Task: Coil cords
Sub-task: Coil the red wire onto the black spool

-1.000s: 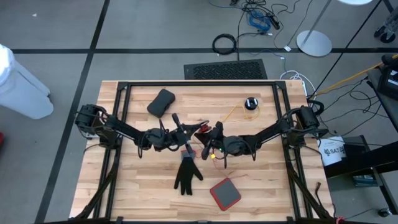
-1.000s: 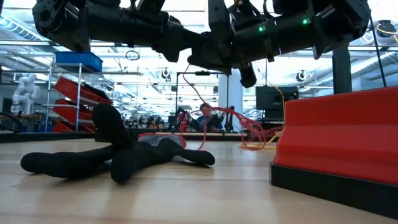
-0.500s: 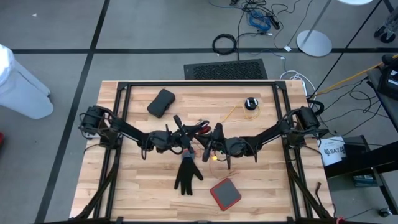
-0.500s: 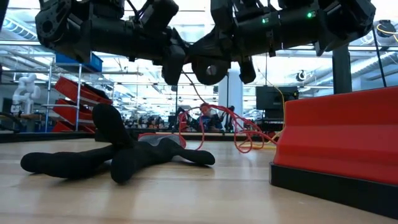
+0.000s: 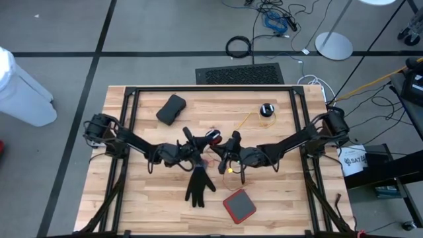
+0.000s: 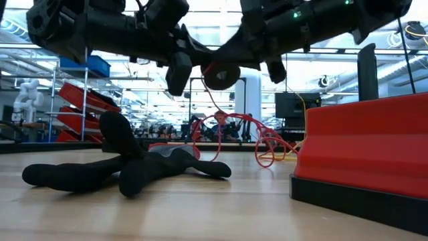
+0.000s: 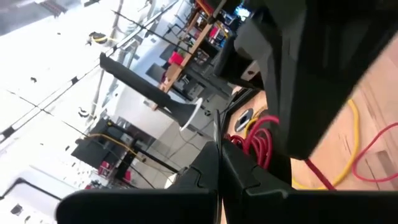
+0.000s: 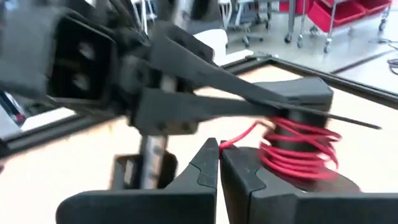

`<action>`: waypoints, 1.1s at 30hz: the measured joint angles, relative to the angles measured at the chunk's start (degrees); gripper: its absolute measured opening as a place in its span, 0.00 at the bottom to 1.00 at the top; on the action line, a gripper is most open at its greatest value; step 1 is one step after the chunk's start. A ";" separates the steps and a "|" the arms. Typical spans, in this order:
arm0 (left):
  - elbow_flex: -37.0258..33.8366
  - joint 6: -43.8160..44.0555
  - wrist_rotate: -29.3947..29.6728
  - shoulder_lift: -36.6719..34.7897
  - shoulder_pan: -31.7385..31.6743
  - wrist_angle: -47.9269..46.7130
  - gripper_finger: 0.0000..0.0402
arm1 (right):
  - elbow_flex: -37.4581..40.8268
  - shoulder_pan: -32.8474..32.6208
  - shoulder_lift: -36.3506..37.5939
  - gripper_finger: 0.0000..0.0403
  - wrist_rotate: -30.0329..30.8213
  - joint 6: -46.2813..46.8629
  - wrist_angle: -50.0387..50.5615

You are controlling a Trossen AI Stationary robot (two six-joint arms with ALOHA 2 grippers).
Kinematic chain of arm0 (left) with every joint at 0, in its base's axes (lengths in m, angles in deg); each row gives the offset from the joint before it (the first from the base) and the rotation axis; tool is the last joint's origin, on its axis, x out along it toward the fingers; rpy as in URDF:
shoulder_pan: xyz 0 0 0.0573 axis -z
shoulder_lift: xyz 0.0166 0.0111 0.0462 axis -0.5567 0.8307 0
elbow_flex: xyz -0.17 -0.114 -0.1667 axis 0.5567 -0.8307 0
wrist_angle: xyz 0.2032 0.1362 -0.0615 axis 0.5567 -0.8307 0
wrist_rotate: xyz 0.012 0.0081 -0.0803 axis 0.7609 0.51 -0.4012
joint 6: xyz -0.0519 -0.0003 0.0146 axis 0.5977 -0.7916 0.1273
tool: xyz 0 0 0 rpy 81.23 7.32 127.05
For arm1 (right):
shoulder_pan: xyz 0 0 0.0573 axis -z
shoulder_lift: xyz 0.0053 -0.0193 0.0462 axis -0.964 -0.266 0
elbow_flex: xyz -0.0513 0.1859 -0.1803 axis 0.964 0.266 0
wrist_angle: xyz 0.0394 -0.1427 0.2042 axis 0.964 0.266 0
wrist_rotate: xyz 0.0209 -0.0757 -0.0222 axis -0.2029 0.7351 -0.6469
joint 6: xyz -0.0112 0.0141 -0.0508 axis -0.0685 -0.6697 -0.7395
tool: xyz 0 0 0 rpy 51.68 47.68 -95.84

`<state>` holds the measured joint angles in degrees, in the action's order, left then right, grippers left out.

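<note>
Thin yellow string-like cord (image 5: 248,119) running from a small black round puck (image 5: 266,110) near the far right corner of the wooden worktop (image 5: 152,198) toward its middle, ending between the two arms beside a red cord wound in loose loops (image 6: 267,144). Seen in the right wrist view as tidy red coils wrapped round a black spool at the other arm's gripper; in the left wrist view, red loops (image 7: 258,140) next to a yellow strand (image 7: 348,140). Left end effector (image 5: 192,140) and right end effector (image 5: 231,142) raised over the worktop's middle, tips close together, both pinched fully together; whether either pinches a cord, cannot tell. Partly legible "SAT" on a white bucket (image 5: 353,160) off the worktop's right edge.
</note>
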<state>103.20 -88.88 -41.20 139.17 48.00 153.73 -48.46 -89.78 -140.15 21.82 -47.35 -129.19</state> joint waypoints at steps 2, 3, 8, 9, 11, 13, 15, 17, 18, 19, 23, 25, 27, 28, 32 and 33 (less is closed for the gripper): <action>0.00 -0.66 0.26 -0.80 0.60 -1.06 0.00 | 0.00 -0.31 2.34 0.00 -0.34 0.00 3.60; 0.00 -0.87 0.40 -1.16 0.85 -1.68 0.00 | 0.00 -0.39 3.66 0.00 -0.42 -0.01 5.81; 0.00 -1.15 1.10 -3.36 1.89 -5.41 0.00 | 0.00 -0.68 10.79 0.00 -1.81 0.47 19.46; 0.00 -0.98 1.08 -3.74 2.13 -6.17 0.00 | 0.00 -0.76 12.05 0.00 -1.83 0.59 21.75; 0.00 0.55 0.66 -4.51 2.59 -7.70 0.00 | 0.00 -0.76 14.19 0.00 -2.80 0.59 25.51; 0.00 2.45 -0.75 -5.50 3.00 -8.89 0.00 | 0.00 -0.77 15.90 0.00 -4.03 -0.21 28.46; 0.01 4.50 -1.90 -6.48 3.42 -9.48 0.00 | 0.00 -0.53 17.07 0.00 -5.42 -1.59 30.76; 0.00 5.98 -3.21 -7.62 3.61 -11.00 0.00 | 0.00 -0.25 17.77 0.00 -6.45 -2.93 32.64; 0.00 7.01 -3.83 -8.29 3.59 -11.81 0.00 | 0.00 -0.21 17.96 0.00 -6.51 -3.39 33.52; 0.00 8.34 -4.61 -9.02 3.59 -12.87 0.00 | 0.00 -0.15 18.00 0.00 -6.49 -3.60 34.16; 0.00 13.43 -7.21 -12.30 3.51 -17.25 0.00 | -0.01 0.22 18.00 0.00 -6.25 -5.65 36.48; 0.02 15.91 -8.83 -14.07 3.40 -18.73 0.00 | 0.04 0.39 17.92 0.00 -5.69 -6.49 36.88; 0.02 18.63 -11.00 -15.41 3.08 -20.10 0.00 | 0.04 0.56 17.94 0.00 -4.97 -7.47 36.69; 0.02 20.04 -11.98 -16.18 2.92 -21.00 0.00 | 0.04 0.58 17.94 0.00 -4.67 -7.83 36.69; 0.03 24.57 -15.97 -18.67 1.94 -21.94 0.00 | 0.04 0.64 17.94 0.00 -4.37 -8.50 36.79; 0.04 25.21 -16.44 -19.00 1.70 -22.20 0.00 | 0.04 0.64 17.94 0.00 -4.40 -8.50 36.76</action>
<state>103.25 -63.66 -57.63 120.16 49.70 131.52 -48.42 -89.14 -122.21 17.42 -55.85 -92.43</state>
